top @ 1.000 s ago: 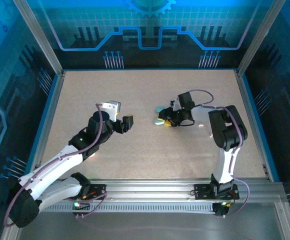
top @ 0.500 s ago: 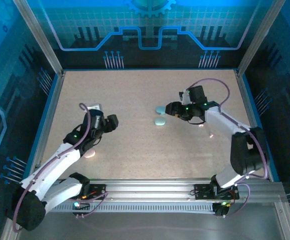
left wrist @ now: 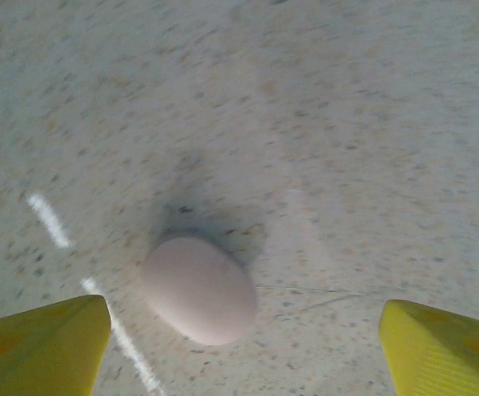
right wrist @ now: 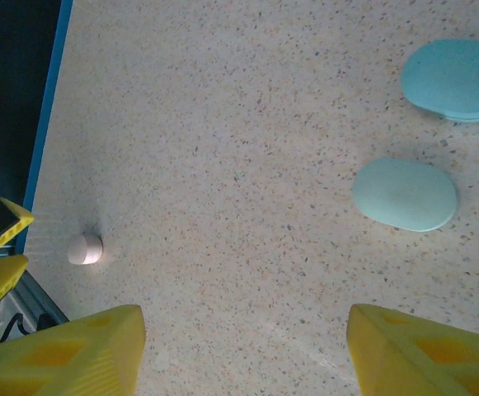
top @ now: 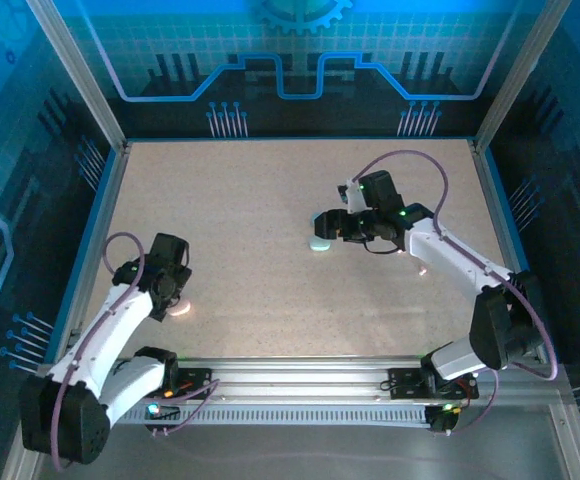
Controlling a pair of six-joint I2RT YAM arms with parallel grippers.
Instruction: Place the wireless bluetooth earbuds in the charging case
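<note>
left jaws spread, pink case (left wrist: 200, 289) | right jaws spread, two teal cases (right wrist: 405, 194) (right wrist: 454, 80); overhead: three cases (top: 318, 243)

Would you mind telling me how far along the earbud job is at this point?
Done: nothing visibly; the pink case and two teal cases lie on the table, apparently shut. In hand: nothing gripped; the left gripper is open over the pink case, the right gripper open short of the teal ones. Left: opening a case and inserting the earbuds.

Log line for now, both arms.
left gripper: open, pink case ahead | right gripper: open, mint case, blue case ahead | nothing held
</note>
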